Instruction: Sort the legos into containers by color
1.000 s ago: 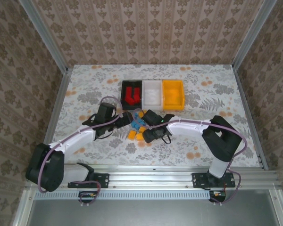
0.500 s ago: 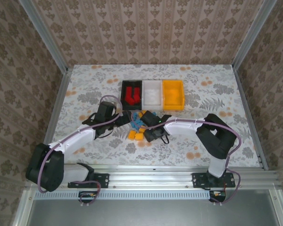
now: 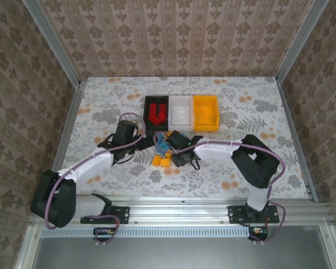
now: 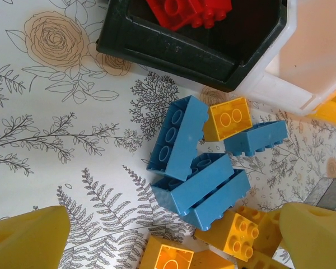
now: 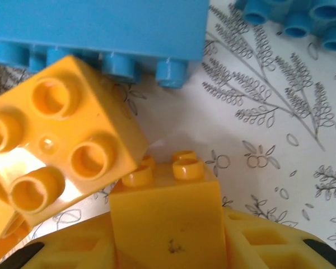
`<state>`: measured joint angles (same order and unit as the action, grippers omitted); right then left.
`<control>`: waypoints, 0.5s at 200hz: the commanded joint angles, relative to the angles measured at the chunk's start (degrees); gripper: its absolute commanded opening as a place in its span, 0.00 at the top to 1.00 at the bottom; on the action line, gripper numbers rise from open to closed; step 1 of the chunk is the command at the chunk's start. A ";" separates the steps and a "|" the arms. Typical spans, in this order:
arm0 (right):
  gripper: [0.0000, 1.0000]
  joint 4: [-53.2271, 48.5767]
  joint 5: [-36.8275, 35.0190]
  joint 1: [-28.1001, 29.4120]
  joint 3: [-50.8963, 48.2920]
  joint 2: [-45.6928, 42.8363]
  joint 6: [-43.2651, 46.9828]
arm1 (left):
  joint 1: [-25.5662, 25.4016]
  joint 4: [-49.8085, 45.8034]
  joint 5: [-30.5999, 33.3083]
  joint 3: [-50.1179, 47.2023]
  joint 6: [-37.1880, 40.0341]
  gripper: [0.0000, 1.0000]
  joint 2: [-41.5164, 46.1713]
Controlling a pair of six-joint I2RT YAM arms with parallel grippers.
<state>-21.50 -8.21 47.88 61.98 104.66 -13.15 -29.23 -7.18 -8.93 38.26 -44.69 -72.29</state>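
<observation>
Midway along the counter [image 3: 252, 112], just near of the black bin [image 3: 147, 102], the loose legos [image 3: 161, 154] lie heaped, blue bricks [image 4: 196, 188] touching orange-yellow bricks [image 4: 228, 117]. Red bricks [image 3: 155, 115] sit inside the black bin. To its right, in a row, stand the white bin [image 3: 181, 97] and the orange-yellow bin [image 3: 206, 128]. Over the heap hangs the left claw [image 4: 172, 218], fingers apart. At the heap's right side, the right claw [image 5: 165, 235] looks clamped on one orange-yellow brick [image 5: 165, 213].
</observation>
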 commanded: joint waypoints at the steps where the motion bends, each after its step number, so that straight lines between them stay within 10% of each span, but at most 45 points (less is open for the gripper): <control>1: 0.61 1.13 -3.65 -0.83 -0.86 -0.85 0.41 | -0.21 -0.77 1.02 1.55 1.71 0.02 0.31; 100: 0.65 -1.79 -8.71 -14.86 12.20 -5.90 1.30 | -0.21 -3.38 0.24 3.48 2.30 0.02 2.32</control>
<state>-21.43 -14.52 37.06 69.84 100.01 -12.51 -29.23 -8.14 -8.80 39.90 -43.90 -72.23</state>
